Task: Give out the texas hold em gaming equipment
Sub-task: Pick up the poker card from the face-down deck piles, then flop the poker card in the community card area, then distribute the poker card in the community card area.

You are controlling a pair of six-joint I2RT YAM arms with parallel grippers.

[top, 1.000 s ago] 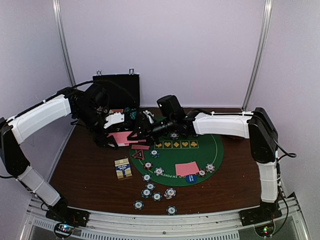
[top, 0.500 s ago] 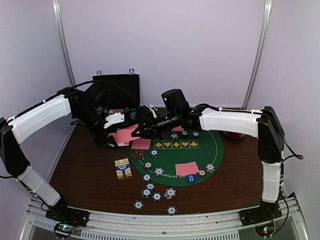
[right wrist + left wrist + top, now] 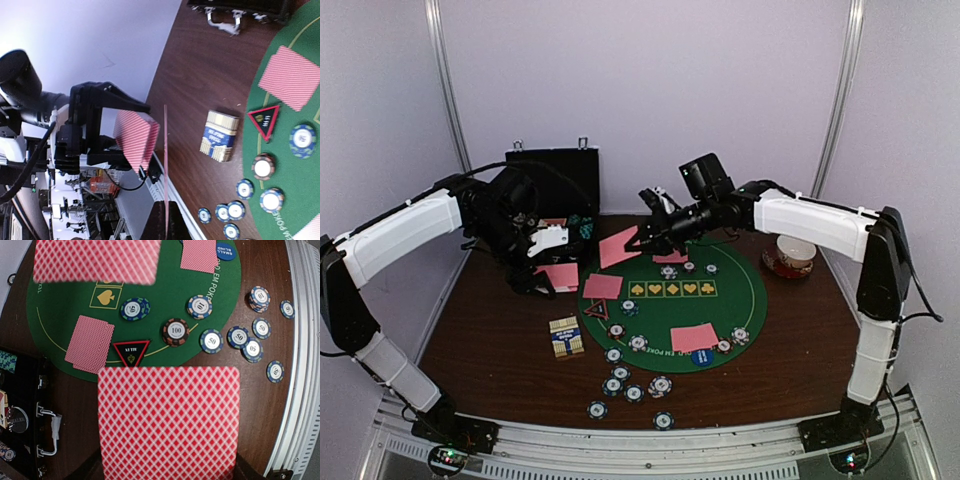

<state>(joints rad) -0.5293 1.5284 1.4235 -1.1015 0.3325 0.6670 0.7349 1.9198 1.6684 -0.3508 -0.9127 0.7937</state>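
Jaws of the right gripper (image 3: pixel 642 238) were clenched on one card, the right card (image 3: pixel 618 247). It was held tilted in the air above the far left edge of the mat (image 3: pixel 665 315), and the right wrist view showed it edge-on. Jaws of the left gripper (image 3: pixel 546 272) were clenched on a deck of cards, held back-up over the counter (image 3: pixel 490 340) just left of the mat.

Count of items at rest:

- Lying cards, back-up, in three spots: one (image 3: pixel 603 287) across the mat's left edge, one (image 3: pixel 670 257) at its far edge below the right gripper, one (image 3: pixel 694 337) on its near half. Whether each spot was a single card could not be told.
- Chips (image 3: pixel 638 343): eight spots on the mat, being three at the far edge, three at the left and two at the near right. Seven more lay on the counter just off the mat's near edge, one of them a small stack (image 3: pixel 260 297).
- Disc (image 3: pixel 702 357): one, blue, at the mat's near rim, touching the near card spot.
- Triangle (image 3: pixel 597 310): one, red-edged, at the mat's left rim.
- Box (image 3: pixel 566 337): one, on the counter beside the triangle.
- Bowl (image 3: pixel 794 255): one, right of the mat.
- Case (image 3: pixel 553 180): one, open, at the far left.
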